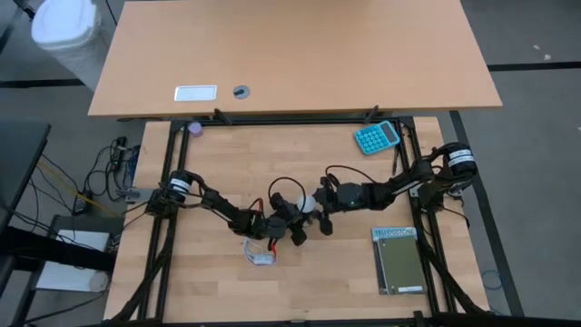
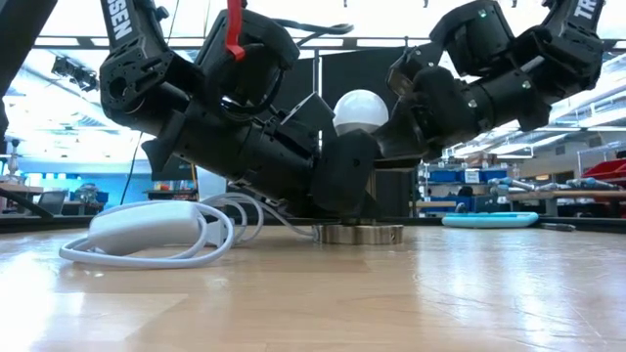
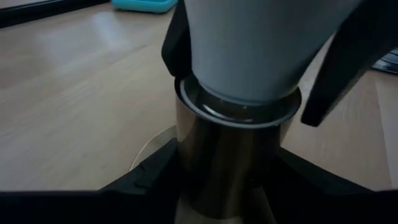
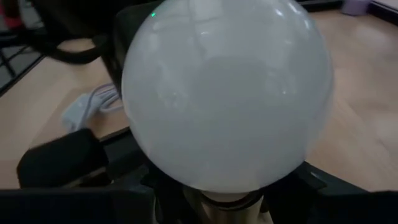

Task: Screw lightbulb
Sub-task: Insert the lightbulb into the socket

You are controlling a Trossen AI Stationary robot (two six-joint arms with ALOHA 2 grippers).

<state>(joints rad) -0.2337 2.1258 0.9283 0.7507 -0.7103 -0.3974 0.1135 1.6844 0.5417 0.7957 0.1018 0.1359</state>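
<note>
lightbulb (image 2: pixel 361 110): 1 | calculator (image 1: pixel 377 137): 1 | green notebook (image 1: pixel 398 261): 1 | coiled white cable (image 2: pixel 147 233): 1 | arms: 2

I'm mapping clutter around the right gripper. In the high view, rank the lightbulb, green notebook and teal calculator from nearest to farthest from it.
From the right gripper:
1. lightbulb, right at its fingertips, mid-table.
2. green notebook, at the table's near right.
3. teal calculator, at the far right; close to the notebook's distance, so 2 and 3 are tentative.
</note>
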